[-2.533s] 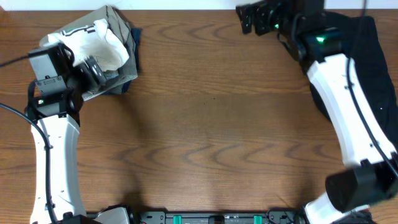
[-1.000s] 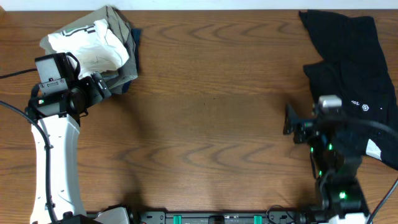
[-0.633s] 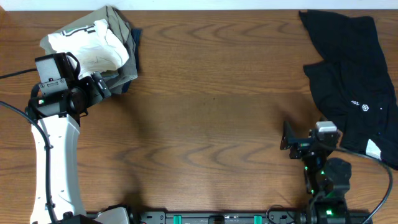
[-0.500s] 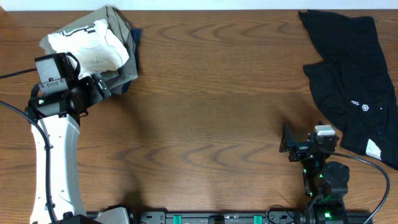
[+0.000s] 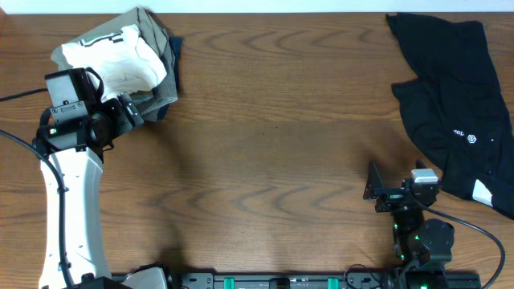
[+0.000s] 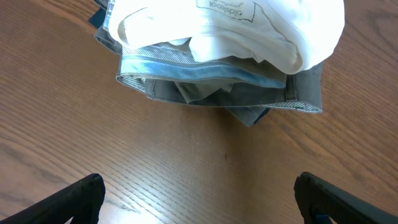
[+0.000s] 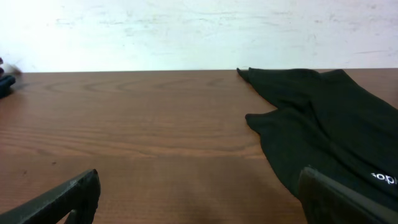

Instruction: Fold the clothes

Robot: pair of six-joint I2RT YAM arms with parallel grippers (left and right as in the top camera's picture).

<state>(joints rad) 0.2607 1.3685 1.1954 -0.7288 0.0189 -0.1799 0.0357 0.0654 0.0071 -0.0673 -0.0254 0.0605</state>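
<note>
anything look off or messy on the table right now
The black garment lies rumpled and askew at far right; the white shirt is bunched atop a loose grey pile at far left.

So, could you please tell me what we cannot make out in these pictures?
Black garment: right part cut off by the frame edge, overhead and right wrist views.
Its white logo: too small to read overhead; cropped by the edge in the right wrist view.
Pile of clothes: lower layers hidden under the white shirt; top cropped in the left wrist view.
</note>
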